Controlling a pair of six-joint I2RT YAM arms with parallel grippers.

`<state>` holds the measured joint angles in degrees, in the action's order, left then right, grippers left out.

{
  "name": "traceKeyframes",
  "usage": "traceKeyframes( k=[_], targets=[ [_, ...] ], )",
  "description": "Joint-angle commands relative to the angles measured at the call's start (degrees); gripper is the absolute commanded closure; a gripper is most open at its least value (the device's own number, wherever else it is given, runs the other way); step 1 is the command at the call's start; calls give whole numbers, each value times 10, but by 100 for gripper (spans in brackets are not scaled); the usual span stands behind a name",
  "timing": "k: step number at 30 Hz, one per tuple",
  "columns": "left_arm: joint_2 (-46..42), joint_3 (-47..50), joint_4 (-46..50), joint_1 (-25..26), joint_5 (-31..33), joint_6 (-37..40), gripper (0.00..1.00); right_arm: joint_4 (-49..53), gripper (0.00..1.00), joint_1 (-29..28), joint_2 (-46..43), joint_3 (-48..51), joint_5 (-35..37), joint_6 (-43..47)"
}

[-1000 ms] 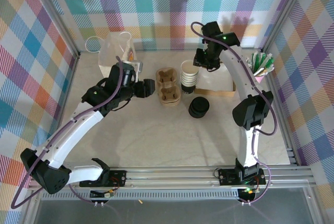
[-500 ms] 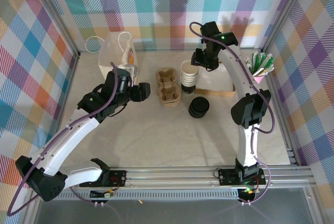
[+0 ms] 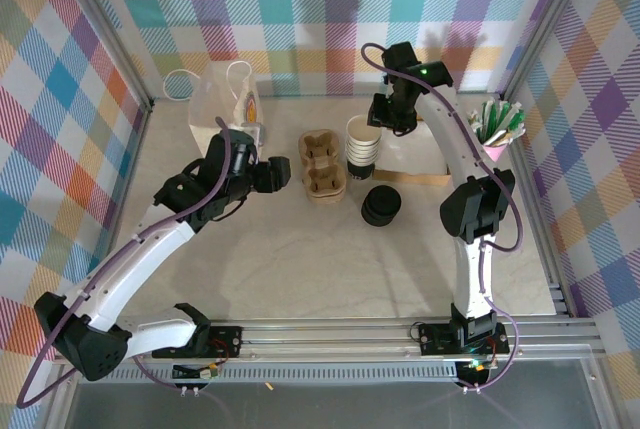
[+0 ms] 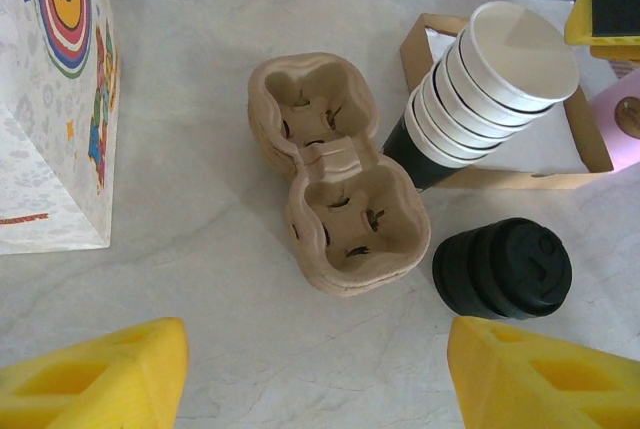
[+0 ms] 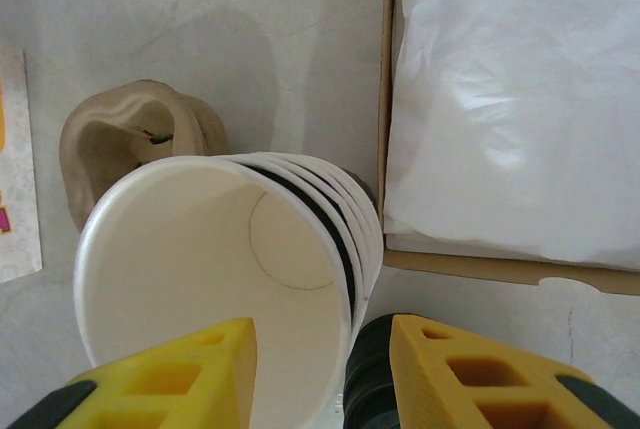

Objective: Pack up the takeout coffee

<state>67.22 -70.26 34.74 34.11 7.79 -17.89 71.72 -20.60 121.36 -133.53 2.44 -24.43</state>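
Toward the back of the table (image 3: 300,269), the takeout coffee is not yet assembled, as its parts stand apart. The cups sit lidless in a nested, leaning cup stack (image 3: 362,146), and the black lids (image 3: 381,206) sit in their own low pile just in front of it. The packing looks barely begun. A cup has to come off the stack, take a lid, and then go into the pulp carrier (image 3: 323,164) beside the stack or the paper bag (image 3: 225,99) further left, and both wells of the carrier that can be seen are bare. The right gripper (image 5: 320,334) is at the stack with its jaws partly parted. One yellow finger lies over the mouth of the top cup and the other outside its rim, and no grip on the cup can be seen. The left gripper (image 4: 315,349) hovers near the carrier with its jaws wide and nothing between them. Whether the right fingers touch the cup wall cannot be told. The wrist view cuts the fingers off at the bottom edge and leaves the lids as a dark sliver. The inside of the bag is not readable, but the carrier's layered rims show that it is several nested. Right of the stack sits a cardboard tray (image 5: 480,267) lined with white paper.
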Motion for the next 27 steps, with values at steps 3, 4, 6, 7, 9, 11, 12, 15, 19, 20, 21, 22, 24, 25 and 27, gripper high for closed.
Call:
traceKeyframes(
  k=[3,4,6,7,9,11,12,15,19,20,21,22,24,25,27],
  targets=[
    [2,-22,-9,5,2,24,31,15,61,-3,15,-22,4,5],
    [2,-23,-10,5,2,26,31,17,61,-3,16,-23,4,5],
    [1,-23,-15,5,7,27,31,21,61,-3,17,-24,6,5],
    [0,-22,-17,5,11,27,31,23,61,-3,17,-25,5,6],
    [-5,-16,-27,5,16,30,31,30,60,-3,18,-29,4,8],
    [-8,-10,-37,5,21,32,31,38,58,-3,21,-36,4,11],
    [-9,-7,-42,5,23,36,31,46,57,-3,24,-42,5,14],
    [-9,-3,-51,5,28,45,30,60,56,-3,28,-54,6,20],
    [-3,-4,-55,5,31,49,30,66,56,-3,28,-57,8,30],
    [0,-4,-56,5,31,50,30,66,56,-3,28,-58,8,31],
    [2,-5,-57,5,31,49,30,68,56,-3,29,-58,6,32],
    [5,-6,-57,4,32,49,30,70,55,-3,30,-59,6,33],
    [10,-8,-57,5,32,46,30,74,54,-3,30,-60,3,34],
    [12,-9,-56,5,30,44,30,76,54,-3,30,-60,3,34],
    [16,-9,-56,5,28,42,30,79,54,-3,30,-61,0,36]
  ],
)
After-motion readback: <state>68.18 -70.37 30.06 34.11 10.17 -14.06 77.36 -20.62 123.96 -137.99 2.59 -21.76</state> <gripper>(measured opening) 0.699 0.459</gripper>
